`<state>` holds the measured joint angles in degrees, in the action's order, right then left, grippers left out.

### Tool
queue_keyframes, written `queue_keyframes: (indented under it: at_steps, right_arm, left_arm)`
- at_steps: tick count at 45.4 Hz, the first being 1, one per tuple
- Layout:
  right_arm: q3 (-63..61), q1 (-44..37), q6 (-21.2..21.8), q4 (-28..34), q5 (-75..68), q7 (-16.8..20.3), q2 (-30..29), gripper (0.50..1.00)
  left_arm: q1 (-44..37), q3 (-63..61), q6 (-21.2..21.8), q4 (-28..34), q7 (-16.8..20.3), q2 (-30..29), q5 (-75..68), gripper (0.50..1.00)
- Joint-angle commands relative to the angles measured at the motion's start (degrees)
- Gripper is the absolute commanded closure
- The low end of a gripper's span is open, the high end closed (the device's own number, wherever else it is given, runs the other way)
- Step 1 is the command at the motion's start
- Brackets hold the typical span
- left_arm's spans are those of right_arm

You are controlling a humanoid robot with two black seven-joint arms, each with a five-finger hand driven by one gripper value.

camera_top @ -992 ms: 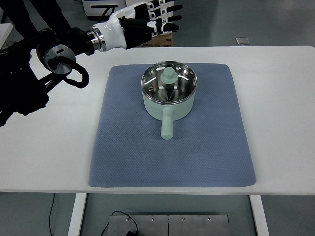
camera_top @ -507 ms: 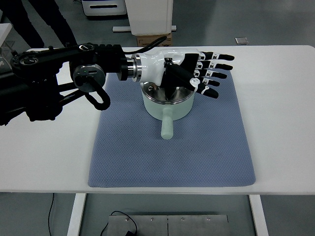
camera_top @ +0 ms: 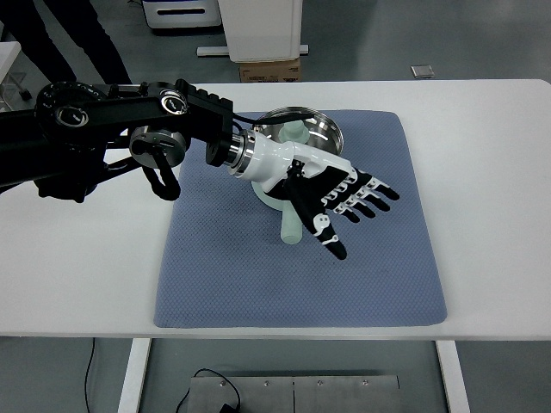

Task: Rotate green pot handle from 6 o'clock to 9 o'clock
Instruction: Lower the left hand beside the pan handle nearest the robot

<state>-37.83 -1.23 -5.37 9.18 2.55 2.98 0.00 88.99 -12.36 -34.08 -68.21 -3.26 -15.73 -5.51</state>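
A pale green pot (camera_top: 274,194) with a glass lid (camera_top: 301,132) sits on a blue mat (camera_top: 224,258) at the middle of the white table. Its handle (camera_top: 290,227) points toward the near edge, at 6 o'clock. My left hand (camera_top: 340,202) reaches in from the left and hovers over the pot's near right side, beside and above the handle. Its fingers are spread and hold nothing. The hand and wrist hide much of the pot body. My right arm is not in view.
The white table (camera_top: 482,172) has bare surface left and right of the mat. A cardboard box (camera_top: 269,72) and a white cabinet base stand beyond the far edge. A person's dark legs (camera_top: 60,39) show at the top left.
My left hand has swung from beyond the table's far edge down over the pot, then lower and nearer, to the right of the handle. The pot has not turned.
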Motion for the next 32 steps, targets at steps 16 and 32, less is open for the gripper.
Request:
queue_keyframes:
  at_steps: [16, 32]
  right_arm:
    - [-0.05, 0.00, 0.01, -0.04, 0.00, 0.01, 0.00, 0.500]
    - [-0.05, 0.00, 0.01, -0.04, 0.00, 0.01, 0.00, 0.500]
  left_arm:
    - [-0.30, -3.20, -0.38, 0.45, 0.45, -1.15, -7.15, 0.500]
    - [-0.13, -3.29, -0.20, 0.80, 0.63, -1.24, -7.41, 0.500]
